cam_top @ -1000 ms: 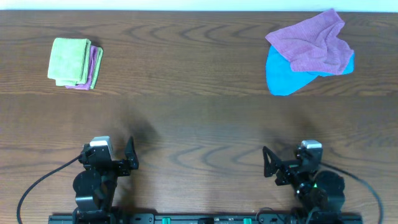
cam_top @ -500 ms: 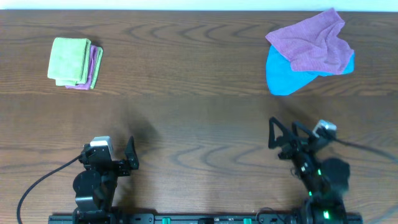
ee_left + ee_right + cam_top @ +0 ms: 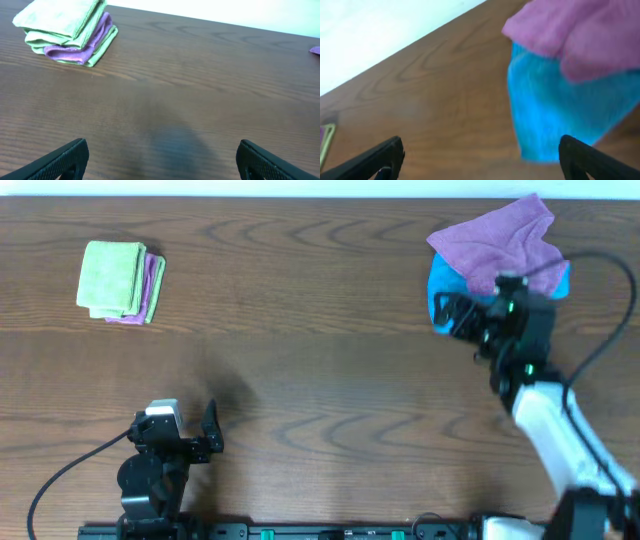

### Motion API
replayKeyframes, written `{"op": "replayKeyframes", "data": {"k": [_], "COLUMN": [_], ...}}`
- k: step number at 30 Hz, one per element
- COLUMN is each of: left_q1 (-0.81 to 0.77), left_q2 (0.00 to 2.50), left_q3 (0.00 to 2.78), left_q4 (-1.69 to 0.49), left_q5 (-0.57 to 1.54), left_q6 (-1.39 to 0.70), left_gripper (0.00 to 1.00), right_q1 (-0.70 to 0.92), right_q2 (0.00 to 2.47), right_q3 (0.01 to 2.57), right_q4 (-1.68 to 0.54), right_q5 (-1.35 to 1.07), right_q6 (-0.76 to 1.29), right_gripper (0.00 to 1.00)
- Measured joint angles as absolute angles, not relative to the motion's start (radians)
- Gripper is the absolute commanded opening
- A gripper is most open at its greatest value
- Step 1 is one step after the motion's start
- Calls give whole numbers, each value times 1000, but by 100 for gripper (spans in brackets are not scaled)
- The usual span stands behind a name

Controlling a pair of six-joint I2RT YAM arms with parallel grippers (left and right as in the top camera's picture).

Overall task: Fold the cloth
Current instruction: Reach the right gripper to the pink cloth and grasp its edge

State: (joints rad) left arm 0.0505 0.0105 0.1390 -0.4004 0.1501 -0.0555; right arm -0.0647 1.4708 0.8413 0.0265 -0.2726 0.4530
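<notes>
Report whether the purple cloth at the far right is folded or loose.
Loose, not folded. The purple cloth lies crumpled with uneven edges, draped over the blue cloth, unlike the squared folded stack.

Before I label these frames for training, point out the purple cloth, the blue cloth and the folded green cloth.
purple cloth (image 3: 495, 235), overhead view, middle of its rumpled top.
blue cloth (image 3: 555, 110), right wrist view, middle of the bare part.
folded green cloth (image 3: 108, 275), overhead view, centre of top layer.

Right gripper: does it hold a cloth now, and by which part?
Nothing is held. The right gripper is open near the edge of the blue cloth; the left gripper is open and empty too.
</notes>
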Motion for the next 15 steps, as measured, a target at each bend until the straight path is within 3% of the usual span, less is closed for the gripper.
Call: {"op": "replayKeyframes", "data": {"k": [15], "left_q1": [51], "left_q2": [10], "left_q3": [139], "left_q4": [-400], "left_q5": [150], "left_q6": [-56], "left_gripper": [95], "right_q1": [-154], "right_q2": [1903], "right_q3": [1275], "right_q4": [-193], "right_q5": [-119], "right_q6": [326], "right_gripper": [99]}}
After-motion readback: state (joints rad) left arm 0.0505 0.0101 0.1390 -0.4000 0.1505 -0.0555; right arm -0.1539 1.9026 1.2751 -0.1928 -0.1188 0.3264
